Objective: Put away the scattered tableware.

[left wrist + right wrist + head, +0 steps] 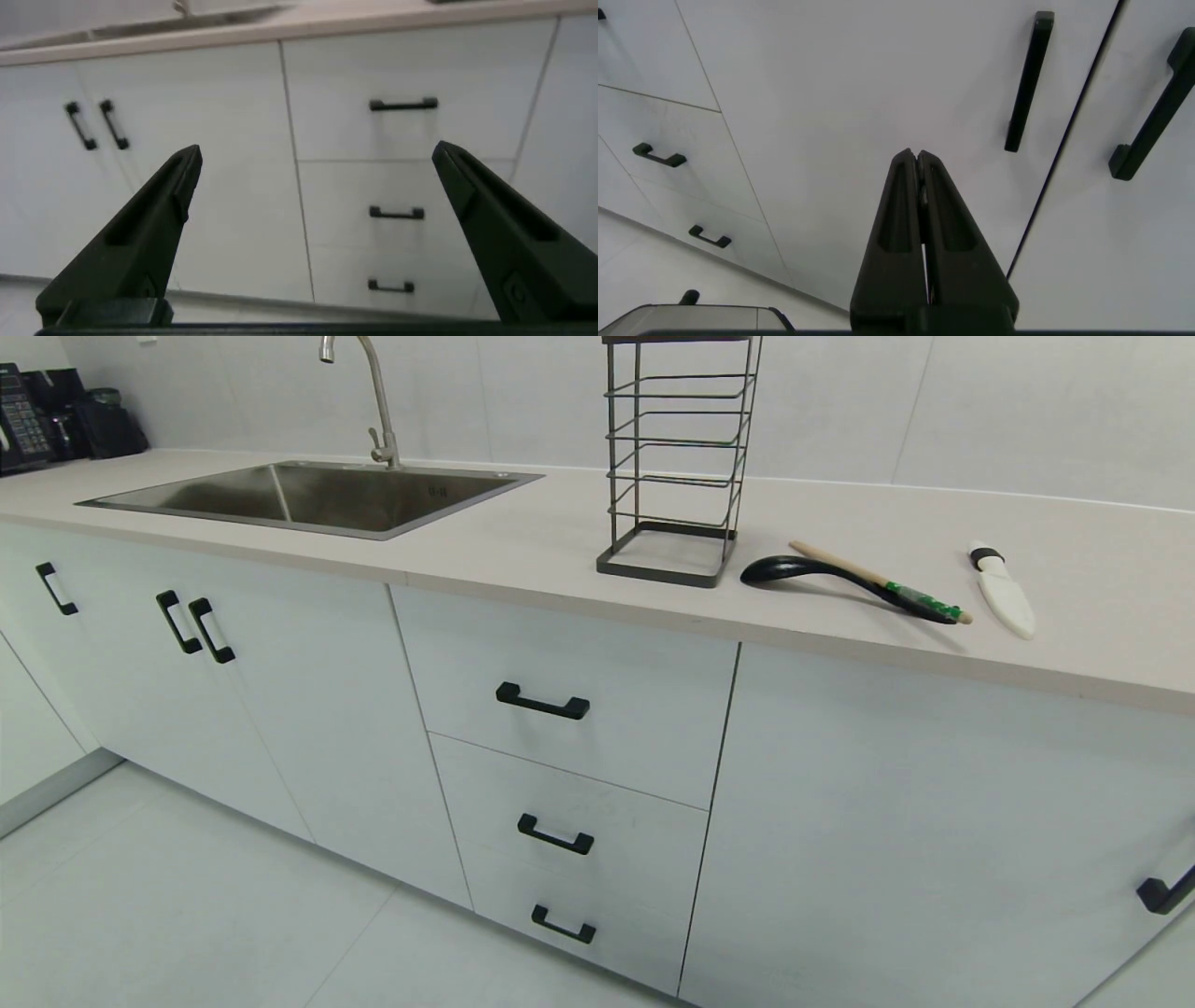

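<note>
Tableware lies on the right part of the counter (pixel 523 537), close to its front edge. A black spoon (pixel 794 569) lies there with its round end toward the wire rack (pixel 674 467). A wooden stick (pixel 840 563) with a green end lies along the spoon's handle and looks to touch it near the green part. Just beside them, more toward the right edge, lies a white flat tool (pixel 1006 593) with a black band at its far end. It does not touch the spoon or the stick.

The wire rack stands tall in the middle of the counter, just beside the spoon's round end. A metal sink (pixel 317 497) is set in the left part of the counter, with a bent tap (pixel 373 392) at its back edge. Some dark things (pixel 56 415) stand in the far left corner; I cannot tell what they are.

Under the counter are white doors and three drawers with black handles. The top drawer (pixel 579 653) is below the rack.

The left gripper (pixel 318 154) is in front of the drawers and doors. Its fingers are wide apart and hold nothing. The right gripper (pixel 918 159) is in front of a white door (pixel 878 84). Its fingers are pressed together with nothing between them.
</note>
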You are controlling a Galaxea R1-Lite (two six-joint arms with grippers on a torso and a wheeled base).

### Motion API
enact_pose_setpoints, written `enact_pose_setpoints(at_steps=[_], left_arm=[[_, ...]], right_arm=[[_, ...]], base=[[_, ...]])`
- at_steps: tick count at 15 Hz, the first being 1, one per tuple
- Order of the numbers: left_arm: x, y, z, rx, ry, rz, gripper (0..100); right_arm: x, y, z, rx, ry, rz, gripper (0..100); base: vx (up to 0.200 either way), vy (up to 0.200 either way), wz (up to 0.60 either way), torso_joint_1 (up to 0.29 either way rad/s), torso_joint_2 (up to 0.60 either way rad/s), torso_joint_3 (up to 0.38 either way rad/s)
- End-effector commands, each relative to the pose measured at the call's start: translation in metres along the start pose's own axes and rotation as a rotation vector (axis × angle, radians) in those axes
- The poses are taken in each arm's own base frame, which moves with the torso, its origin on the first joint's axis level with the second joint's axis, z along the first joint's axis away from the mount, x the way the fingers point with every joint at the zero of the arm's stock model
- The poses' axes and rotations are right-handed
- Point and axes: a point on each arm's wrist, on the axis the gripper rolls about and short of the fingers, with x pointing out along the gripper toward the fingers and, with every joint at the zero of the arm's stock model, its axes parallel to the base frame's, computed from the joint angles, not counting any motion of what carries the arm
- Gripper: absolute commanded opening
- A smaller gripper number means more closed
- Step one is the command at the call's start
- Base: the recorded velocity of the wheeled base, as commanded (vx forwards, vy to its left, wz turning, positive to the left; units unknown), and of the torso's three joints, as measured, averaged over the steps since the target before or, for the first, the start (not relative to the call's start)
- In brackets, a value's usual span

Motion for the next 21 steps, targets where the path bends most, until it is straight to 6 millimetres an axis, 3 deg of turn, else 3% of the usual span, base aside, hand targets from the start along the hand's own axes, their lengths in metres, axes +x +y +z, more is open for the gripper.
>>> enact_pose_setpoints(at_steps=[1, 5, 9, 12, 13, 16, 21], left_arm=[[0.030, 0.004, -0.020, 0.026, 0.210, -0.181, 100], [0.067, 0.010, -0.040, 0.118, 0.441, -0.293, 100], [0.109, 0.019, -0.063, 0.384, 0.597, -0.436, 100], [0.134, 0.015, -0.073, 0.543, 0.585, -0.599, 100], [0.145, 0.005, -0.069, 0.574, 0.543, -0.689, 100], [0.160, -0.007, -0.067, 0.628, 0.509, -0.790, 100], [0.181, -0.019, -0.085, 0.811, 0.496, -0.965, 100]], right_arm=[[0.000, 0.000, 0.000, 0.000, 0.001, 0.000, 0], [0.000, 0.000, 0.000, 0.000, 0.001, 0.000, 0], [0.000, 0.000, 0.000, 0.000, 0.003, 0.002, 0], [0.000, 0.000, 0.000, 0.000, 0.001, 0.002, 0], [0.000, 0.000, 0.000, 0.000, 0.003, 0.002, 0], [0.000, 0.000, 0.000, 0.000, 0.001, 0.002, 0], [0.000, 0.000, 0.000, 0.000, 0.001, 0.002, 0]], base=[[0.000, 0.000, 0.00, 0.000, 0.00, 0.000], [0.000, 0.000, 0.00, 0.000, 0.00, 0.000], [0.000, 0.000, 0.00, 0.000, 0.00, 0.000], [0.000, 0.000, 0.00, 0.000, 0.00, 0.000], [0.000, 0.000, 0.00, 0.000, 0.00, 0.000], [0.000, 0.000, 0.00, 0.000, 0.00, 0.000], [0.000, 0.000, 0.00, 0.000, 0.00, 0.000]])
